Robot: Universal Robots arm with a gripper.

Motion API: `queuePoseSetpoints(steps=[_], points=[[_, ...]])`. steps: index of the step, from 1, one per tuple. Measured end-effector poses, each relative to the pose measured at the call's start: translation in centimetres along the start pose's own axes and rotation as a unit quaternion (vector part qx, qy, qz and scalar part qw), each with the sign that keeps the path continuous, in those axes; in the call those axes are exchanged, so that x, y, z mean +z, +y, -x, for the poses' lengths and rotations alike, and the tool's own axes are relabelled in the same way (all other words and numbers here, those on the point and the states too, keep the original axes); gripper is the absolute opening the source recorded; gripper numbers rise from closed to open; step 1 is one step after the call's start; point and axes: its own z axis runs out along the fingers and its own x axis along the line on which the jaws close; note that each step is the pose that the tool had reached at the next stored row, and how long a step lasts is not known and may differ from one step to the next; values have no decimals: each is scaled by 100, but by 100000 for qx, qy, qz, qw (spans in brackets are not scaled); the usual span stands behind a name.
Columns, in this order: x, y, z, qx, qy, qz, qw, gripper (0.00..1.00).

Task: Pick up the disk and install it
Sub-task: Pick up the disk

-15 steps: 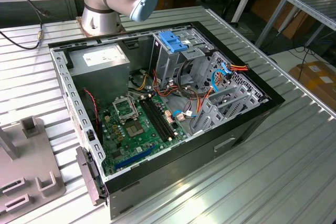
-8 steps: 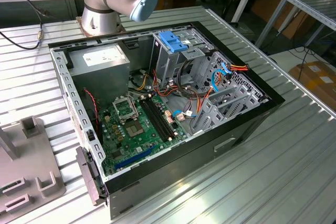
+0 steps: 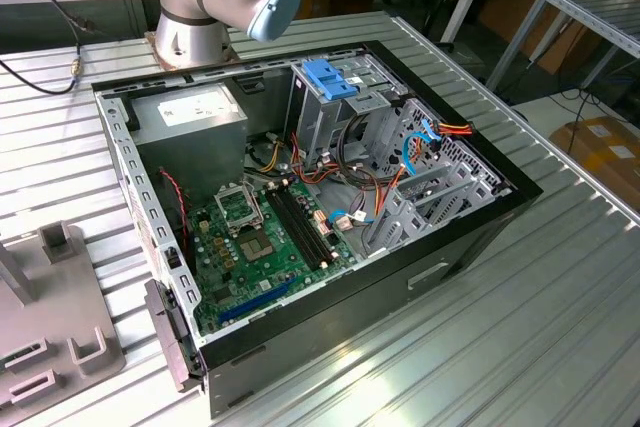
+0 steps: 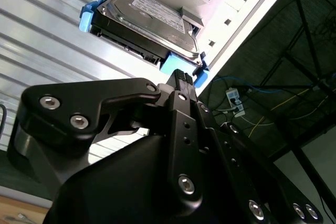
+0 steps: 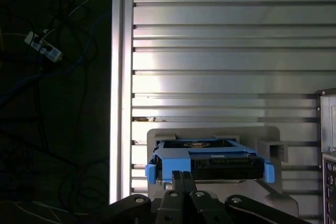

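The disk is a flat grey metal drive with a white label, held in a light-blue plastic carrier. It rests in a grey holder on the ribbed aluminium table. In both wrist views my gripper is just short of the carrier's near blue rail, its two black fingers pressed together with nothing between them. In the first wrist view the gripper points at the disk. The open computer case lies in the exterior view, with a grey drive cage topped by a blue latch.
The arm's base stands behind the case. A grey fixture plate lies at the exterior view's left. Beyond the table edge a power strip and cables lie on the dark floor. A motherboard and loose cables fill the case.
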Motion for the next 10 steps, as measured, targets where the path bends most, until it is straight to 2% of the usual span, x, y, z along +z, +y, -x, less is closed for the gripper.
queuePoseSetpoints(steps=[4, 5, 8, 10], points=[[1, 0, 0, -1165, 38, -28, 99993, 11], [1, 0, 0, -2267, 85, -57, 99974, 11], [0, 0, 0, -4868, 191, -127, 99881, 11], [1, 0, 0, -6782, 267, -179, 99769, 11]])
